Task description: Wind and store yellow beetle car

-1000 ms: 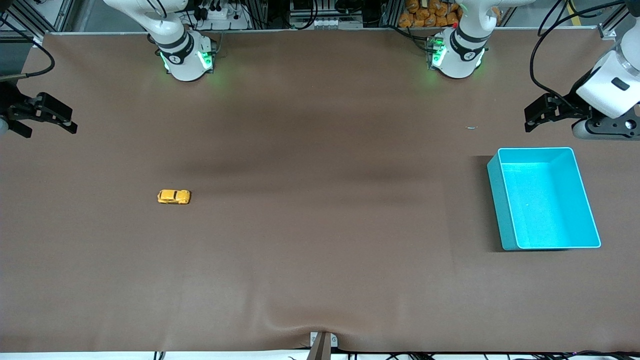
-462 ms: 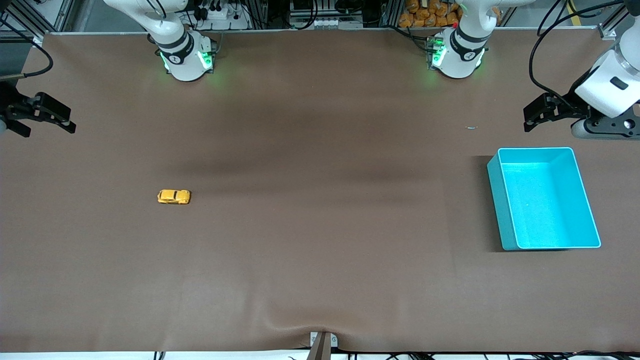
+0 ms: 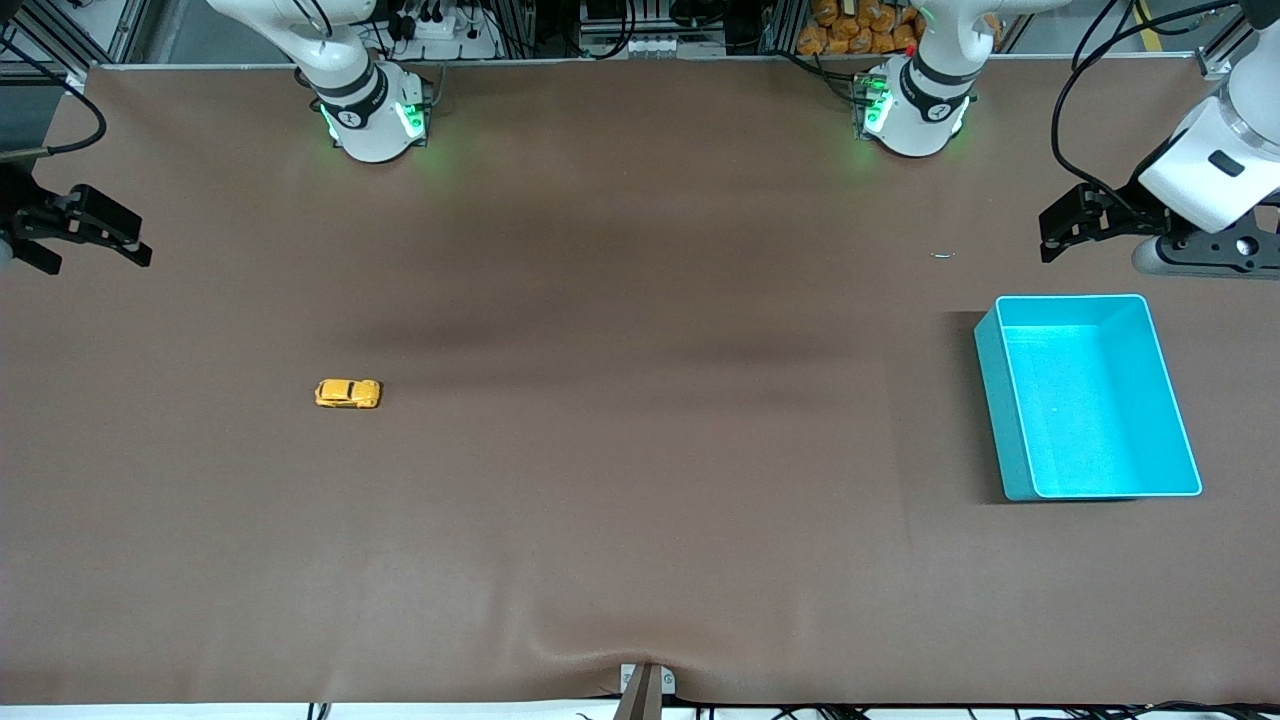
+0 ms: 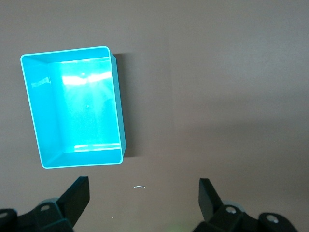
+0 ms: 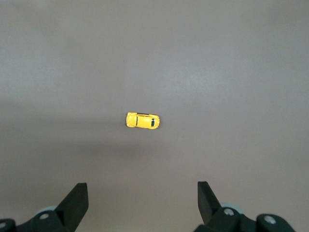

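Note:
The yellow beetle car is a tiny toy with dark windows, resting on the brown table toward the right arm's end; it shows again in the right wrist view as the car. My right gripper hangs open and empty in the air over that end's edge, apart from the car. My left gripper is also open and empty, raised over the table by the turquoise bin. In the left wrist view the bin holds nothing, and the left gripper frames bare table.
A small silvery scrap lies on the table between the bin and the left arm's base; the left wrist view shows the scrap too. Both arm bases stand along the table's back edge. A clamp sits at the edge nearest the camera.
The left arm has drifted slightly, its gripper shifting a little toward the table's middle. The right arm, the car and the bin have stayed put.

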